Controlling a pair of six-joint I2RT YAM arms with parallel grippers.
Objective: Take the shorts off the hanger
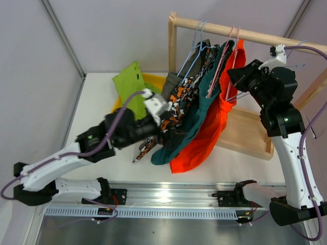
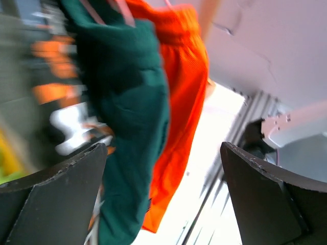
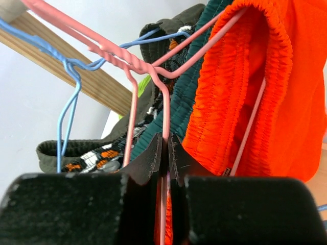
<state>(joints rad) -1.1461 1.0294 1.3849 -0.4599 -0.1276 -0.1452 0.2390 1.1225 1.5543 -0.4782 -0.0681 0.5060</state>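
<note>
Our right hand (image 3: 164,149) is clamped shut on a thin pink wire hanger (image 3: 164,102). Bright orange-red fabric shorts (image 3: 240,87) hang lengthwise downward just left of it. Beyond, our left hand (image 2: 163,153) gapes wide, facing their lower end.

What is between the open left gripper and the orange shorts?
The dark teal shorts hang in between, covering part of the orange shorts. The camouflage shorts crowd the left gripper too.

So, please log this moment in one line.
right jaws: shut on pink hanger; left jaws: open; orange shorts: hanging; green shorts: off
</note>
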